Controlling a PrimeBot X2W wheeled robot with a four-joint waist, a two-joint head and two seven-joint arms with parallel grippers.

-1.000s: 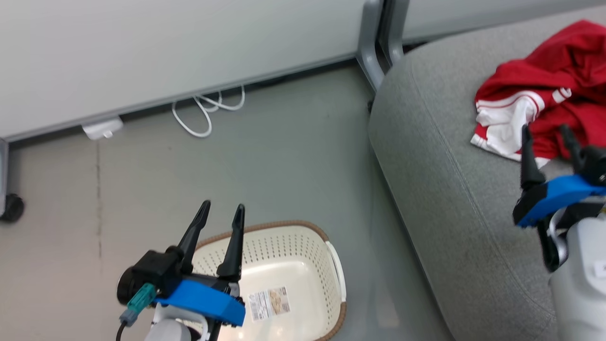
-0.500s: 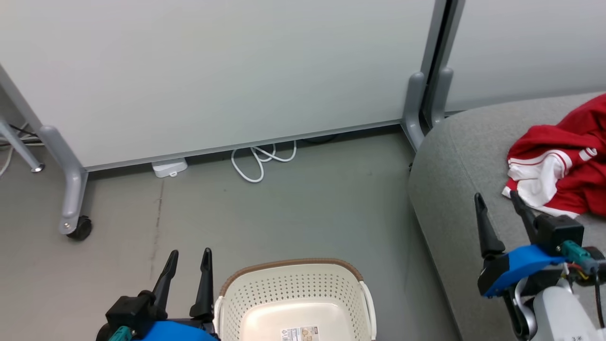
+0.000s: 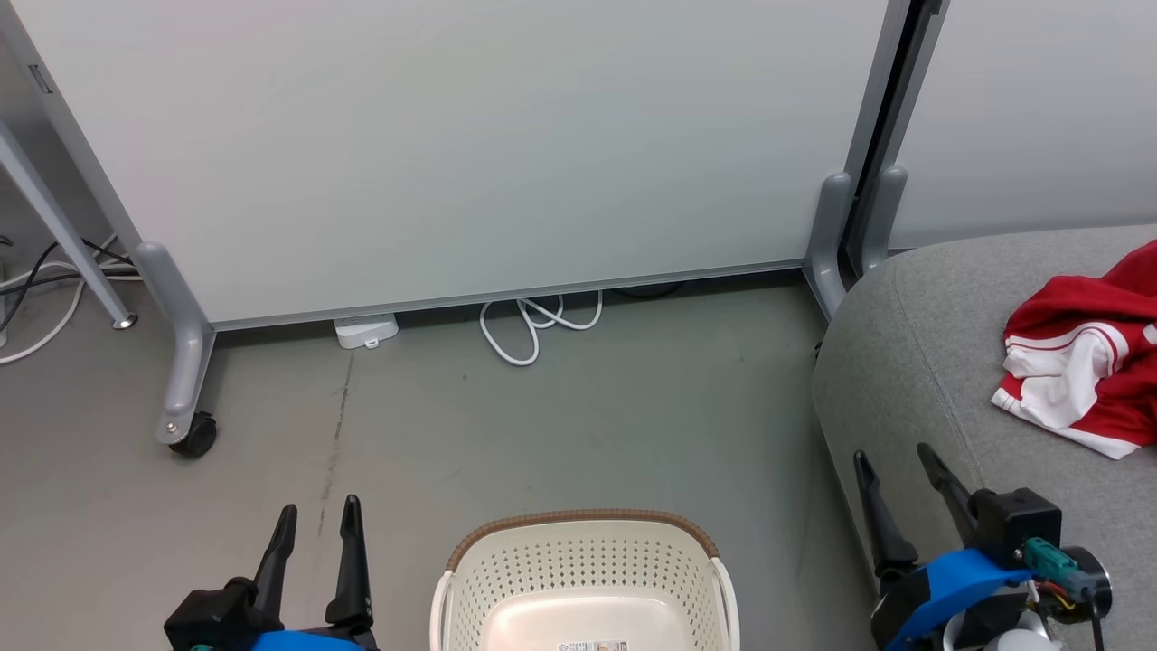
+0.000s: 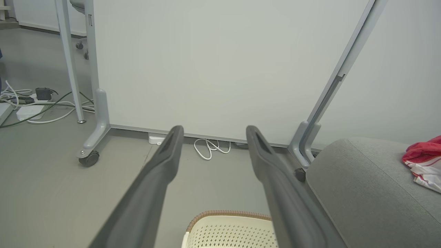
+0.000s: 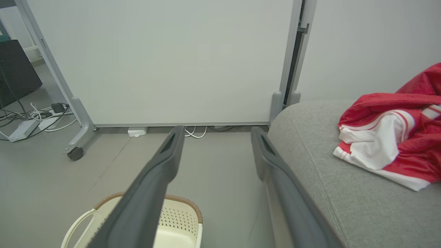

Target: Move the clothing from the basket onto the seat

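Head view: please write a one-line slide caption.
Red clothing lies on the grey seat; the laundry basket stands between the open left gripper and right gripper.

We see the red clothing (image 3: pixel 1089 380) lying crumpled on the light grey upholstered seat (image 3: pixel 913 362) at the right, its white stripes and a white panel turned up. The cream perforated basket (image 3: pixel 583 565), with its brown braided rim, stands upright on the floor left of the seat, well apart from the clothing.
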